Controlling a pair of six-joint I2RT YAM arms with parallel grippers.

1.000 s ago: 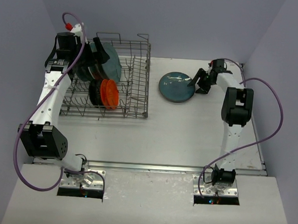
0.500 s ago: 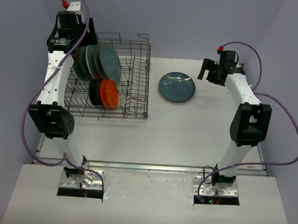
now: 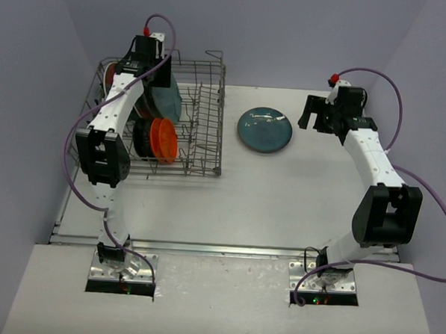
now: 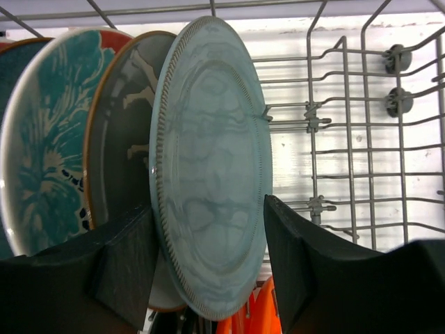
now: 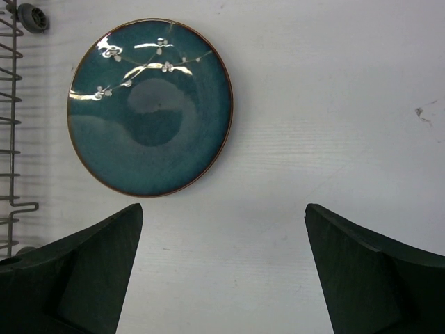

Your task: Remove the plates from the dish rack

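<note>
The dish rack (image 3: 208, 114) stands on the table (image 3: 281, 200) and serves as the reference for all positions. At the rack's rear left section, at least four large plates stand upright on edge in a close row between the tines, among them a grey-blue plate (image 4: 208, 167) with a ribbed rim, a dark speckled plate (image 4: 122, 139) directly behind it, and a red plate with a teal floral centre (image 4: 49, 139) behind that. Nearer the rack's front, below the large plates, two small orange plates (image 3: 164, 139) and a small black plate (image 3: 142, 136) stand upright side by side, the black one on the left. The left gripper (image 4: 207, 236) is inside the rack at its rear left, reaching down over the grey-blue plate. Its two fingers (image 4: 125, 264) straddle the lower rim of that plate, one on each face, very close to the surface. Whether the pads are pressing on the plate or stand just clear of it cannot be told. To the right of the rack, apart from its wire wall, a dark teal plate (image 5: 149, 104) with white blossom marks lies flat on the table. The right gripper (image 5: 224, 209) hangs above the table farther right of the rack, beyond that teal plate, with its jaws spread wide and nothing between them.
</note>
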